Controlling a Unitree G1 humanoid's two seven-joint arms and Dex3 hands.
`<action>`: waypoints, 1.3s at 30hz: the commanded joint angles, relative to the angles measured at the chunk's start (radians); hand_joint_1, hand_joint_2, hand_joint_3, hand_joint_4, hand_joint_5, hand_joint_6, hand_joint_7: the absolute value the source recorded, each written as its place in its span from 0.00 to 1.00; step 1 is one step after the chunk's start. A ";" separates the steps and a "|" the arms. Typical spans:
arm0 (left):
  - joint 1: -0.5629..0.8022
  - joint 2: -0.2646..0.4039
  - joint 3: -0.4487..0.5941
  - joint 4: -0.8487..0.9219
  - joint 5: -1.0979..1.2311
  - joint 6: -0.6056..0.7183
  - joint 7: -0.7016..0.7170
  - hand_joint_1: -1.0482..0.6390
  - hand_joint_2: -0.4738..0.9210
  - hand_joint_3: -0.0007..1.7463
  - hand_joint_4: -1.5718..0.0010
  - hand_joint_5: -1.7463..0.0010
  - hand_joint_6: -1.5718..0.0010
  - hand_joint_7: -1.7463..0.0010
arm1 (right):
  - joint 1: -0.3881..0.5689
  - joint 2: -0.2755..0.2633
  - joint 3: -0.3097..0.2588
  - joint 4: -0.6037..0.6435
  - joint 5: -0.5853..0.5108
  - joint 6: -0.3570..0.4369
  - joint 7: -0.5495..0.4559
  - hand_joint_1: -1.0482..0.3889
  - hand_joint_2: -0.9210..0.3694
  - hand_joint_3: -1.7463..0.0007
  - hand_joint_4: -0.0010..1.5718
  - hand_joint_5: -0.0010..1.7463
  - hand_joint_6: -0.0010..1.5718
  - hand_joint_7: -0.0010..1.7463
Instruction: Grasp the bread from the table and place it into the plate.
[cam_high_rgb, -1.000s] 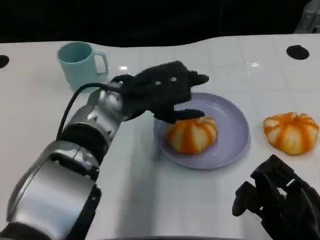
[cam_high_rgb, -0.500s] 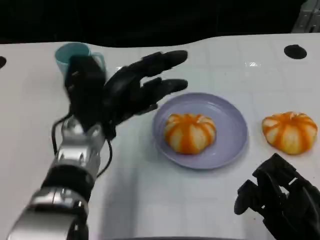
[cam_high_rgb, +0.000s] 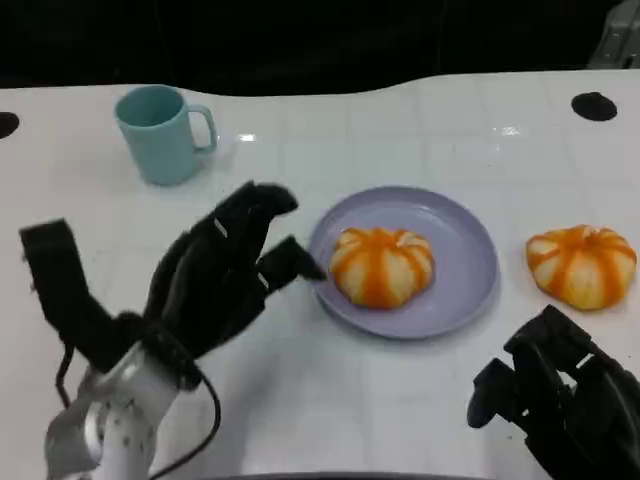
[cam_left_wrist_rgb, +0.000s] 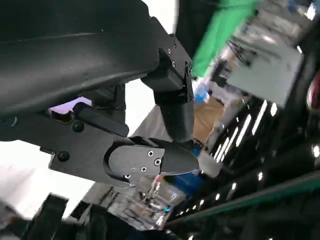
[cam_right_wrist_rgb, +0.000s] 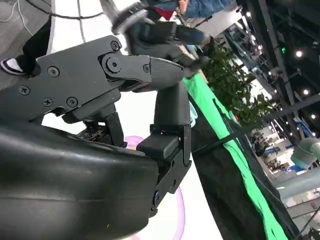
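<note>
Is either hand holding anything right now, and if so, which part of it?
Nothing is held. The left hand is nearly closed beside the plate, clear of the bread on it. The right hand hovers at the table's near edge, fingers curled on nothing.

We find bare white table between our left hand and right hand, open for passage. Just right of the left fingertips stands the purple plate, a bun occupying its near half. A second bun lies ahead of the right hand. A teal mug stands well beyond the left hand.
</note>
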 joint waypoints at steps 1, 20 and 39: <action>0.101 0.002 0.011 -0.155 -0.073 0.111 0.077 0.28 1.00 0.20 0.54 0.00 0.64 0.12 | 0.003 -0.012 -0.004 -0.008 0.003 -0.006 0.002 0.37 0.10 0.73 0.40 1.00 0.34 0.86; 0.328 0.012 -0.006 -0.317 -0.104 0.197 0.164 0.28 1.00 0.26 0.58 0.00 0.71 0.04 | 0.011 -0.021 -0.007 -0.039 0.005 0.023 -0.019 0.37 0.08 0.73 0.39 1.00 0.32 0.88; 0.410 -0.014 -0.054 -0.363 -0.071 0.127 0.224 0.26 1.00 0.21 0.55 0.00 0.70 0.00 | 0.019 -0.047 -0.023 -0.027 0.009 0.003 0.018 0.37 0.06 0.75 0.39 1.00 0.30 0.89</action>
